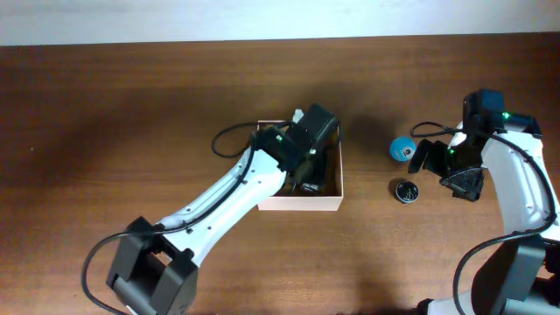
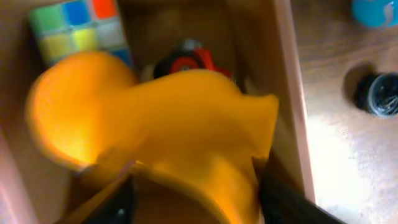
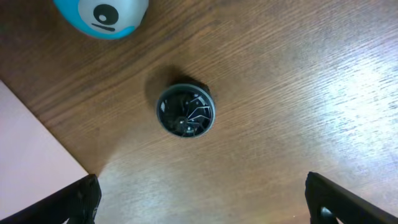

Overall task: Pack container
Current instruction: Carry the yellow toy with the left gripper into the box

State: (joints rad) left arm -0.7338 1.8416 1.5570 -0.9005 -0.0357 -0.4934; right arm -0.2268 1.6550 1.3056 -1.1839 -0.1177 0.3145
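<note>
The container (image 1: 302,203) is a square open cardboard box with white outer walls and a tan inside (image 2: 286,93). My left gripper (image 1: 308,166) reaches into it and is opening around a yellow-orange toy (image 2: 174,124), over the box floor between the fingers (image 2: 196,199). A colour cube (image 2: 74,28) and a red and black toy (image 2: 186,59) lie in the box. My right gripper (image 1: 446,171) is open and empty over the table (image 3: 202,199), right of the box, whose corner shows in the right wrist view (image 3: 31,143).
A blue ball with an eye (image 1: 402,148) lies right of the box; it also shows in the right wrist view (image 3: 102,15). A black round object (image 1: 406,191) sits just below it, ahead of my right fingers (image 3: 185,114) and in the left wrist view (image 2: 381,93).
</note>
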